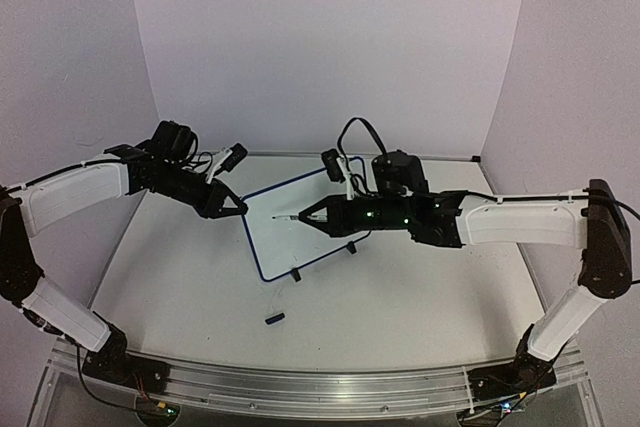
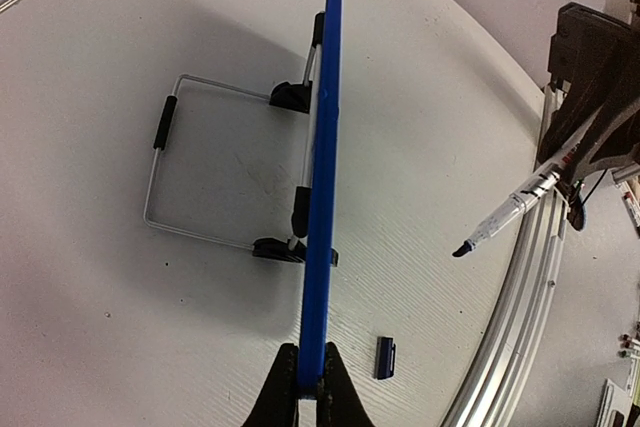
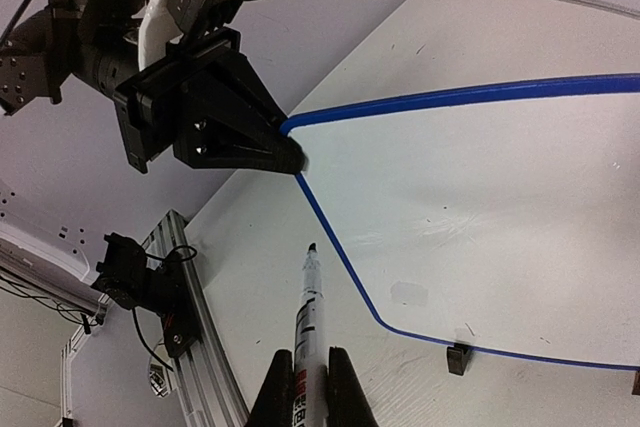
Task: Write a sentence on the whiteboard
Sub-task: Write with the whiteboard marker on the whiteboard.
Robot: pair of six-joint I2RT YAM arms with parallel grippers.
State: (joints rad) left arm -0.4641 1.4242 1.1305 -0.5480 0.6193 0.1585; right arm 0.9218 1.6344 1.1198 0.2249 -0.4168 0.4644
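Note:
The whiteboard (image 1: 305, 227) stands tilted on the table, its white face blank in the right wrist view (image 3: 480, 197); no sentence shows on it. In the left wrist view it is an edge-on blue line (image 2: 322, 147). My left gripper (image 1: 240, 207) is shut on the board's upper left corner (image 2: 309, 352) and also shows in the right wrist view (image 3: 250, 142). My right gripper (image 1: 305, 216) is shut on an uncapped marker (image 3: 308, 312). The marker's dark tip (image 2: 462, 248) is in front of the board face, apart from it.
The marker's dark cap (image 1: 274, 318) lies on the table in front of the board (image 2: 386, 357). A wire stand (image 2: 160, 177) with black clip feet (image 3: 457, 358) props the board from behind. An aluminium rail (image 1: 300, 382) runs along the near table edge.

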